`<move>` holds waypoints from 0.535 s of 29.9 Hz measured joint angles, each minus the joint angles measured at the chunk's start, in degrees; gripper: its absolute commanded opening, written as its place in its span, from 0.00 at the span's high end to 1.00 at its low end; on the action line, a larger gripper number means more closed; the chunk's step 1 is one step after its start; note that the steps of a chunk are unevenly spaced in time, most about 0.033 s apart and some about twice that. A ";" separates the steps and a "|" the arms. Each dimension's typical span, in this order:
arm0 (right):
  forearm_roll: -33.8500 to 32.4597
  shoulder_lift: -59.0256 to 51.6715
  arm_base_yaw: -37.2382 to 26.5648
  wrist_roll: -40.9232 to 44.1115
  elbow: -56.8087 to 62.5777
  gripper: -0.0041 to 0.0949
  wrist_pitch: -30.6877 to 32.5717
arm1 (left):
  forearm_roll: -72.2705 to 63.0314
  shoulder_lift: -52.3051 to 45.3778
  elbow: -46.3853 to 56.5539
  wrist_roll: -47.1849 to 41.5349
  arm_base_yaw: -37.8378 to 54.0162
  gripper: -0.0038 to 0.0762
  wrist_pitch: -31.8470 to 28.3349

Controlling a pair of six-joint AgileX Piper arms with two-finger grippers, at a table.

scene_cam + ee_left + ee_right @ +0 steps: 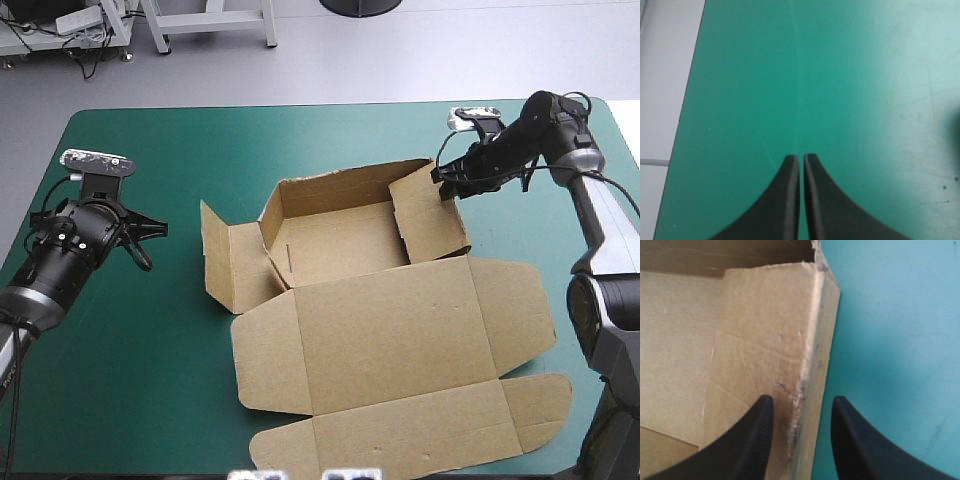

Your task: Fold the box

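Cardboard work stands partway done: the brown cut-sheet box (385,330) lies in the middle of the teal-green counter (150,390), its broad lid panel (400,300) spread flat toward the near edge with rounded tuck flaps at its sides. The back wall (335,190) is raised, and the right-hand wall (432,218) stands upright and looks doubled over on itself, its top edge thick and frayed in the right wrist view. The left-hand wall (240,265) splays outward from the tray; whether its panels lie quite flat I cannot tell. The right pincer (802,400) is spread, its two black fingers straddling the top edge of the right-hand wall near the far corner, one over the wall's inner face, the other outside above the bare cover; they do not look clamped on the board. The left pincer (801,156) is pressed together, only a thin slit between the fingers, over bare cover well apart from the box on its left side, holding nothing. By my reading the step in hand is seating the right-hand wall, pressing its folded-over half down so it locks into the floor. The next move likely calls for the left arm to come in to the splayed wall, lift it and roll its outer half inward, while something steadies the tray so the light board does not slide.
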 measured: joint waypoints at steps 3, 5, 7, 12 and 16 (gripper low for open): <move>0.20 1.63 0.00 -0.19 0.00 0.59 -0.07 | -0.05 0.00 0.00 0.00 0.00 0.94 0.04; 0.38 2.68 0.00 -0.21 0.00 0.60 -0.15 | 0.01 0.00 0.00 0.00 0.00 0.94 0.04; 1.17 3.74 0.00 -0.21 0.00 0.66 -0.20 | 0.01 0.00 0.00 0.00 0.00 0.94 0.04; 4.76 5.96 0.00 -0.28 0.00 0.98 -0.26 | -0.05 0.00 0.00 0.00 0.00 0.94 0.04; 4.94 6.20 0.00 -0.35 0.00 0.96 -0.64 | -0.24 0.00 0.00 0.00 0.00 0.94 0.04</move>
